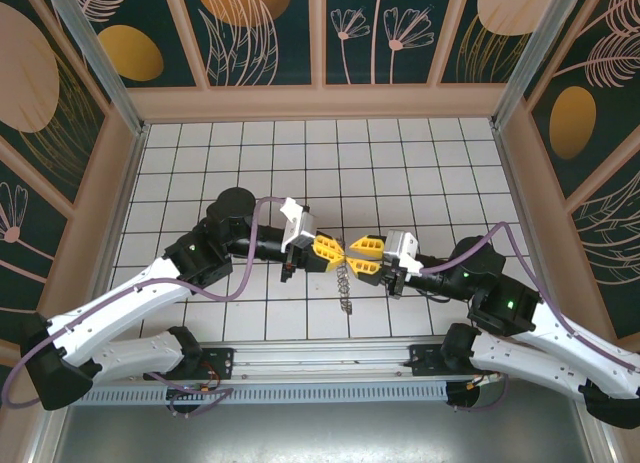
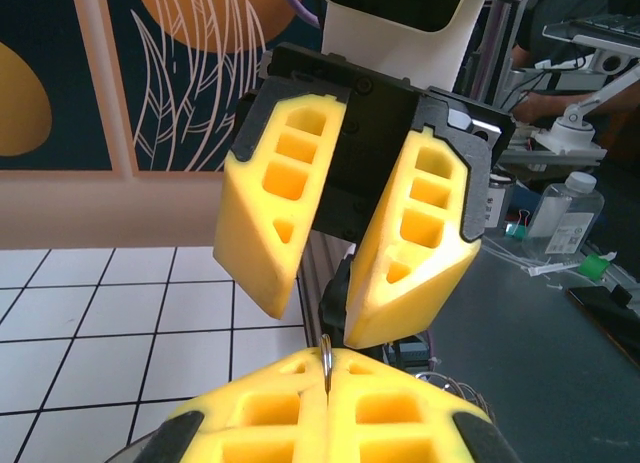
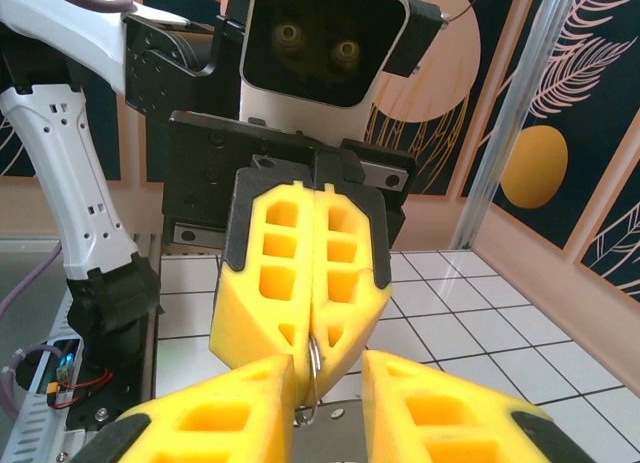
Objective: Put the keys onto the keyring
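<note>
My left gripper (image 1: 337, 251) and right gripper (image 1: 356, 254) meet tip to tip above the tiled floor. The left gripper (image 2: 326, 371) is shut on the keyring (image 2: 326, 355), a thin silver ring whose edge pokes out between the pads. Below the grippers is a separate thin metal strand. In the right wrist view the ring (image 3: 313, 375) sticks out below the left gripper's closed fingers (image 3: 270, 283). My right gripper (image 3: 330, 388) stands open around the ring, its left pad close beside it. The keys are hidden.
White tiled floor (image 1: 300, 153) spreads behind and to both sides of the grippers. Patterned walls (image 1: 320, 33) and metal posts close in the cell. The arm bases and a rail (image 1: 320, 368) run along the near edge.
</note>
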You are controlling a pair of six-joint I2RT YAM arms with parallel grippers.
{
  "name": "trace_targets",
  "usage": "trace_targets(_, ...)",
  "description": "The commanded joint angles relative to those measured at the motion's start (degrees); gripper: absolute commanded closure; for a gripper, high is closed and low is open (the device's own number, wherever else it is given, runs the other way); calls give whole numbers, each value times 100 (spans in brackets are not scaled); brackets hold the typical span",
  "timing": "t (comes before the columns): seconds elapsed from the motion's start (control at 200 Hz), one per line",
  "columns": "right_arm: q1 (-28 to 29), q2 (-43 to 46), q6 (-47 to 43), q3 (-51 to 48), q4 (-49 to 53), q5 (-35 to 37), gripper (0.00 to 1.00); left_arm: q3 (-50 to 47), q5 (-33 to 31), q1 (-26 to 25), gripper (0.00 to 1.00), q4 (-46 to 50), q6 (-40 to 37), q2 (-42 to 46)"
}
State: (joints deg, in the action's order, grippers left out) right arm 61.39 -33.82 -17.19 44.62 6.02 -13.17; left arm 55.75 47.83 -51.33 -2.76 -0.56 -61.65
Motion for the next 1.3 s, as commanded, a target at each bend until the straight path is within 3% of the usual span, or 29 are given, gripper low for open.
trace_targets(0.0, 6, -18, 111, 3, -103, 30, 75, 60, 177, -18, 100, -253, 25, 178)
trace_targets(0.556, 6, -273, 203, -2, -89, -353, 78, 28, 184, -25, 100, -442, 95, 171)
trace_targets(0.831, 0, -317, 122, 35, -121, -286, 100, 33, 200, -25, 100, -453, 106, 171)
trace_targets(0.906, -3, -342, 76, 103, -50, -175, 100, 29, 174, -24, 100, -415, 87, 166)
trace_targets(1.296, 2, -972, -218, 1081, 1276, 144, 100, 563, -695, -26, 98, 1584, -947, -222)
